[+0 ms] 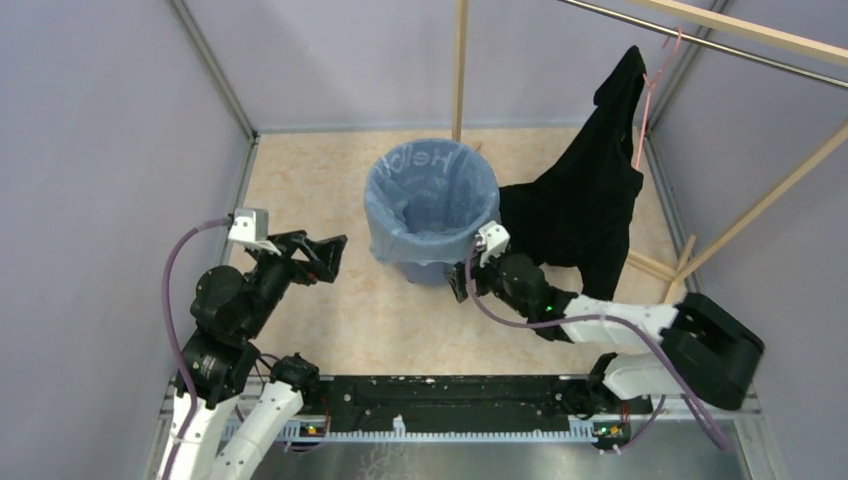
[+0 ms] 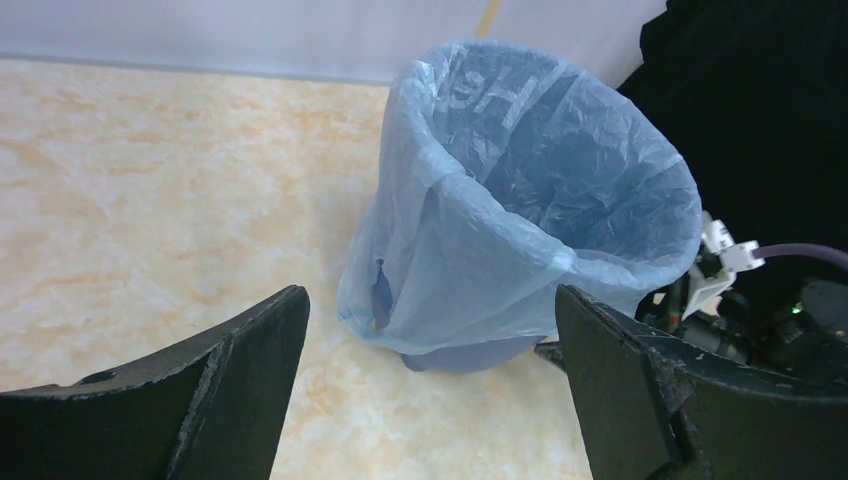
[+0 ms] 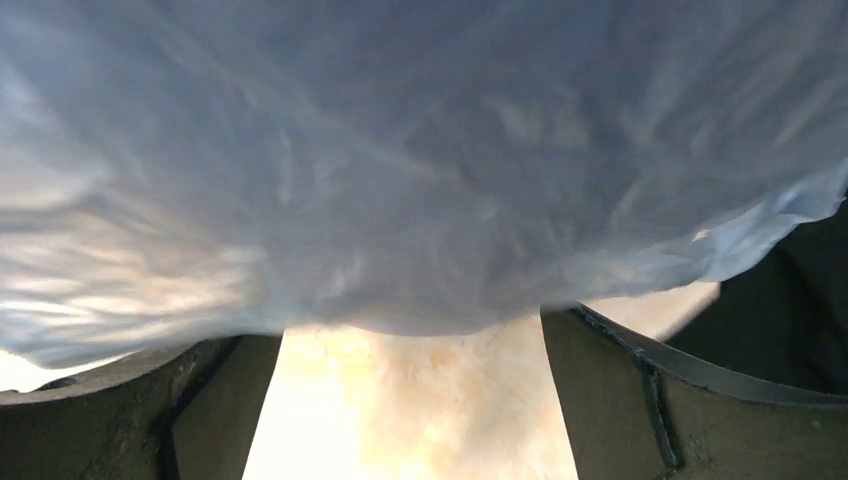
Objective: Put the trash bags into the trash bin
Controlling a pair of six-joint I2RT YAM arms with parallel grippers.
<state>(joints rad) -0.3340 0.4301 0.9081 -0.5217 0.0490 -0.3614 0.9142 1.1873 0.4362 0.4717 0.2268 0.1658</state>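
The light-blue trash bag (image 1: 432,200) lines the round blue trash bin (image 1: 430,272), its edge folded down over the rim and hiding all but the bin's base. My left gripper (image 1: 335,250) hovers open to the bin's left, apart from it. In the left wrist view the bag (image 2: 520,220) and the bin's base (image 2: 470,355) stand beyond my open left gripper (image 2: 430,295). My right gripper (image 1: 458,283) is low at the bin's front right. In the right wrist view the bag (image 3: 400,160) fills the top, just past my open, empty right gripper (image 3: 410,330).
A black garment (image 1: 585,200) on a pink hanger (image 1: 650,90) hangs from a rail at the back right, draping close to the right of the bin and behind my right arm. A wooden post (image 1: 460,60) stands behind the bin. Grey walls enclose the beige floor (image 1: 330,180).
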